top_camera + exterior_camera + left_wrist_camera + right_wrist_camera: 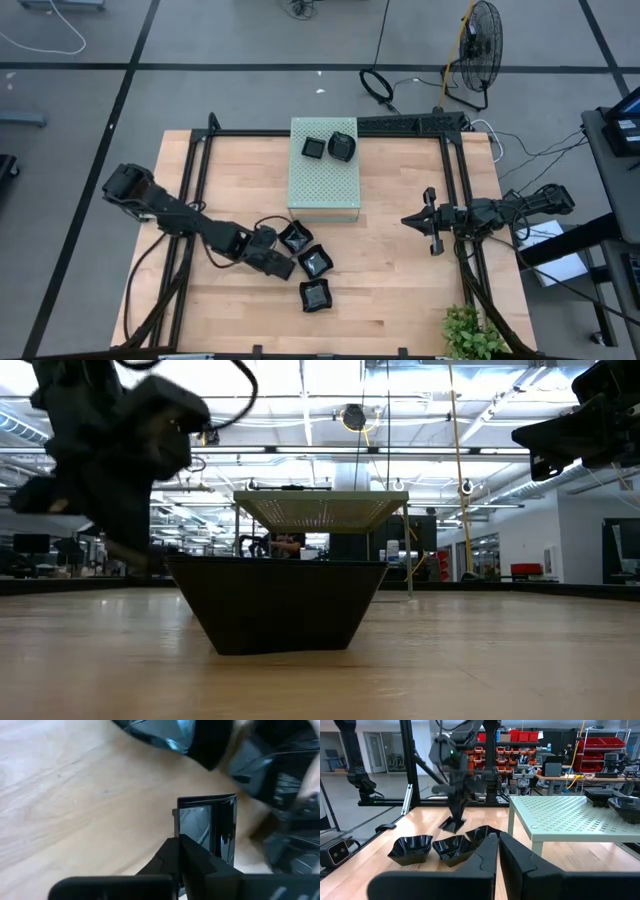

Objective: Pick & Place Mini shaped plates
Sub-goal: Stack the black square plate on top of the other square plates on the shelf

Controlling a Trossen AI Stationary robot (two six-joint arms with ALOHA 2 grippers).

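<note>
Three small glossy black dishes are clustered on the wooden table; two more are set atop the pale green perforated box. The left gripper is held beside the cluster, its fingers closed. The right gripper is parked well apart, fingers together.

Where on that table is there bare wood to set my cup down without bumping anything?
The widest bare patch lies between the pale green box and the right pincer. More free wood runs along the near edge, between the loose black plates and the plant. It is crowded by the box's near left corner, where the left pincer works among three plates.
</note>
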